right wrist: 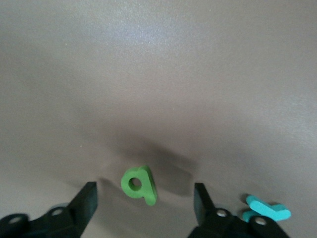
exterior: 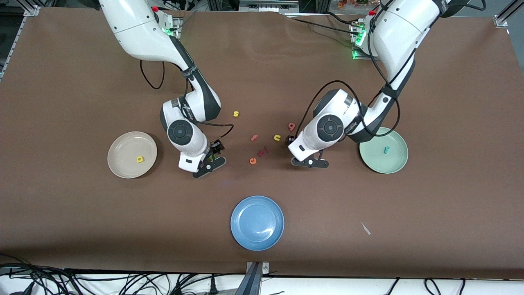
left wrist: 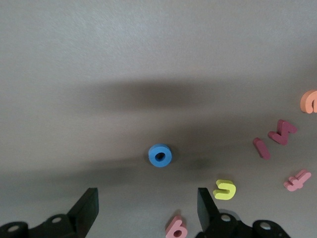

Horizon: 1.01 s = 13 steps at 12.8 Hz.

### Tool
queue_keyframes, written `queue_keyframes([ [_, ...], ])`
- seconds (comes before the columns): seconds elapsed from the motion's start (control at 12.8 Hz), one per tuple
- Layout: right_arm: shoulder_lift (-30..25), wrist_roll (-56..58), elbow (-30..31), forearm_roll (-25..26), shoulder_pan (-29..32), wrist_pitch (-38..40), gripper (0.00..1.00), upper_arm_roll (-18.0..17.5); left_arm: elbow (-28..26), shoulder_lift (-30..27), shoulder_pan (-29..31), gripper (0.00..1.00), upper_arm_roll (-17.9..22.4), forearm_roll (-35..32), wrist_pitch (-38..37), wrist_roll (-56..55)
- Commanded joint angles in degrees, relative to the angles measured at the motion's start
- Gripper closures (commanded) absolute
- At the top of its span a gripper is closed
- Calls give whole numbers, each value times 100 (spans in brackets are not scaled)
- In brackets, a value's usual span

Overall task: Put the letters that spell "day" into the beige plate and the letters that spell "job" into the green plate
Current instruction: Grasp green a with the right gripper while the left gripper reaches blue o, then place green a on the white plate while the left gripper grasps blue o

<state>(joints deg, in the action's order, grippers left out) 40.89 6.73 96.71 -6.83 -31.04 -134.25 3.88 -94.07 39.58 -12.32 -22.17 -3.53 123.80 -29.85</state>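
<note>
The beige plate (exterior: pixel 123 143) toward the right arm's end holds the yellow d (exterior: pixel 140 159). The green plate (exterior: pixel 395 164) toward the left arm's end holds the teal j (exterior: pixel 386 150). My right gripper (right wrist: pixel 143 203) (exterior: pixel 212 155) hangs open low over the table, with the green a (right wrist: pixel 139 184) lying just ahead of its fingers and the teal y (right wrist: pixel 267 210) beside one finger. My left gripper (left wrist: pixel 146 210) (exterior: pixel 306 157) is open too, well above the table. The blue o (left wrist: pixel 160 155) lies ahead of it, and the pink b (left wrist: pixel 176 228) (exterior: pixel 291 126) sits by one finger.
A blue plate (exterior: pixel 257 222) stands nearest the front camera. Loose letters lie between the arms: yellow s (exterior: pixel 236 114), yellow u (exterior: pixel 277 137), pink f (exterior: pixel 254 138), orange e (exterior: pixel 253 161) and dark pink pieces (exterior: pixel 264 151). A small scrap (exterior: pixel 365 228) lies near the blue plate.
</note>
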Motion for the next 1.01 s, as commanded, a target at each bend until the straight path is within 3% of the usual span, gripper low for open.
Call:
queue_keyframes([
  [0.0,24,57,15,67,-16,-92,29,-19,126,173,-227,18,107,-59,214,-274],
  [0.16,24,57,15,67,-17,-92,44,-19,152,278,-324,22,107,-505,233,-477],
  [0.23,24,57,15,67,-25,-92,53,-19,161,348,-315,27,107,-769,241,-495],
  [0.39,24,57,15,67,-25,-92,62,-19,161,384,-324,41,107,-903,346,-495],
  [0.78,15,22,-55,59,-25,-49,85,-19,152,472,-324,41,107,-912,795,-478],
  [0.94,-64,-5,-265,-73,71,422,91,16,91,490,-324,41,116,-912,804,-487],
])
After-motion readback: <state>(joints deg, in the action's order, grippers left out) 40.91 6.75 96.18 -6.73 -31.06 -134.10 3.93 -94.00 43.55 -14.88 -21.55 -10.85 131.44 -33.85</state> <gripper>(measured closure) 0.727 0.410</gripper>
